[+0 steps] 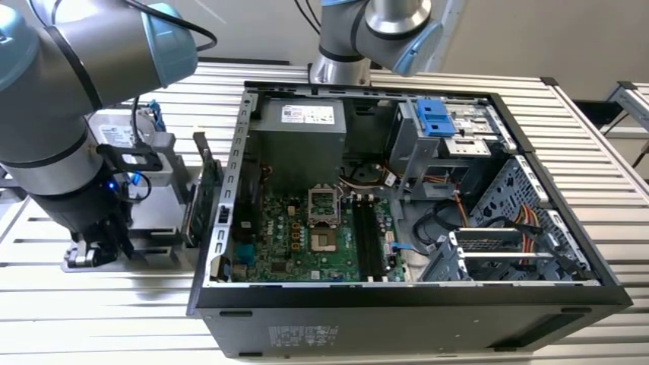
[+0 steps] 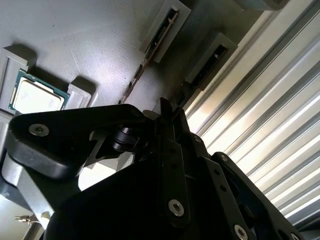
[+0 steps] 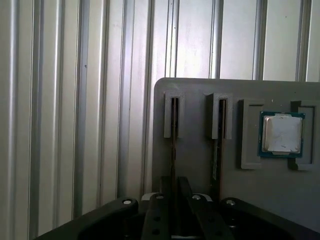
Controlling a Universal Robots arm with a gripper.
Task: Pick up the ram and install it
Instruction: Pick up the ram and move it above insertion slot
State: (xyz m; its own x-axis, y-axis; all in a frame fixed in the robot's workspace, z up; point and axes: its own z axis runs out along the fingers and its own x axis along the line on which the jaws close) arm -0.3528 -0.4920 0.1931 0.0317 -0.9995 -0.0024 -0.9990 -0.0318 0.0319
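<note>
- Grey plastic holder lay on the ribbed table, at nine o'clock from the open computer case in the exterior view.
- On edge in one holder slot stood the ram, beside a second stick.
- My gripper was narrow, pinched on the ram's thin edge.
- A processor sat in the holder's recess.

A worktable of ribbed aluminium slats spans the scene, its grooves running across the exterior view. Behind it stands a plain pale wall. At the exterior view's right edge is what may be a second metal frame. In the second wrist view, bright light glares off the worktable.
</note>
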